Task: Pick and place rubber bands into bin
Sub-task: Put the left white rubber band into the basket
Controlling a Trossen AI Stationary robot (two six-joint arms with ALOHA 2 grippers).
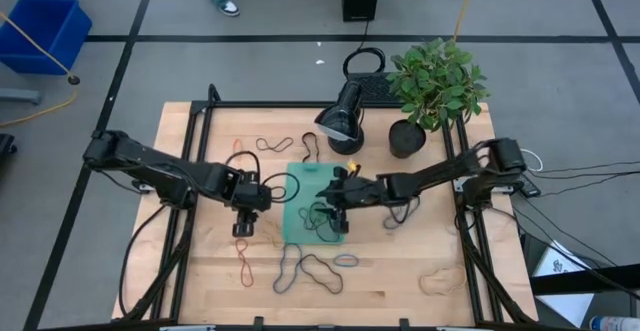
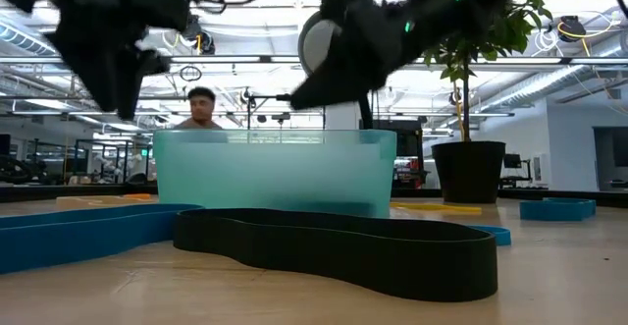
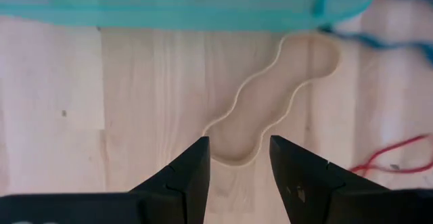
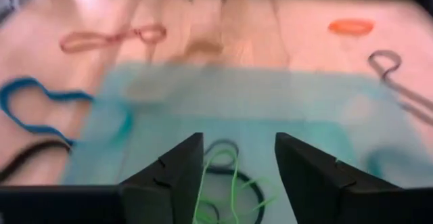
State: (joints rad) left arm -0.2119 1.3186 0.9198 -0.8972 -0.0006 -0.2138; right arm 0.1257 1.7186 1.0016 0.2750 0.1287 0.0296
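Note:
The teal bin [image 1: 300, 196] lies at the table's middle, with a green band [image 4: 226, 183] and a black band [image 4: 223, 149] inside it. My right gripper [image 1: 335, 211] hovers open over the bin, and these two bands show between its fingers [image 4: 233, 166]. My left gripper [image 1: 243, 227] is open and low over the wood just left of the bin. In its wrist view a tan rubber band [image 3: 270, 95] lies flat on the table, and its near end lies between the fingertips [image 3: 238, 146]; I see no touch. More bands lie loose around the bin.
A black band, two blue bands [image 1: 346, 261] and a red band [image 1: 245, 268] lie near the front edge, and a tan one [image 1: 440, 281] at front right. A lamp [image 1: 340, 116] and a potted plant [image 1: 435, 86] stand behind the bin. A person shows beyond the table [image 2: 201, 109].

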